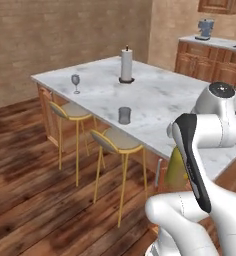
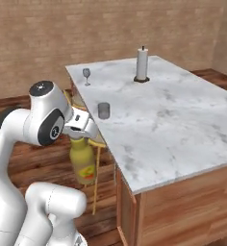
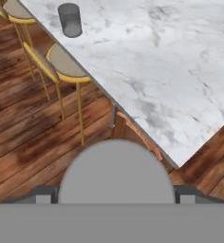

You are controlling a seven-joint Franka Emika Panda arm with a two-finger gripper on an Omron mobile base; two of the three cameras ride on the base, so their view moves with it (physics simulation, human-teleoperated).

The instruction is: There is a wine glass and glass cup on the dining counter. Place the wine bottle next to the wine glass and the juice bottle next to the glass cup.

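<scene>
Right base view: we hold the juice bottle hanging below the gripper, jaws seemingly clamped on its neck; smooth, rigid, probably slippery.

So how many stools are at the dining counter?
2, both along the dining counter's long side: one stool below the wine glass, the other stool below the glass cup. More may be hidden.

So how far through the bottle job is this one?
Nothing looks placed yet: the wine glass and glass cup stand alone on the dining counter. In hand: the pincer carries the juice bottle beside the counter's edge. Left: set it by the cup, then bring the wine bottle.
</scene>
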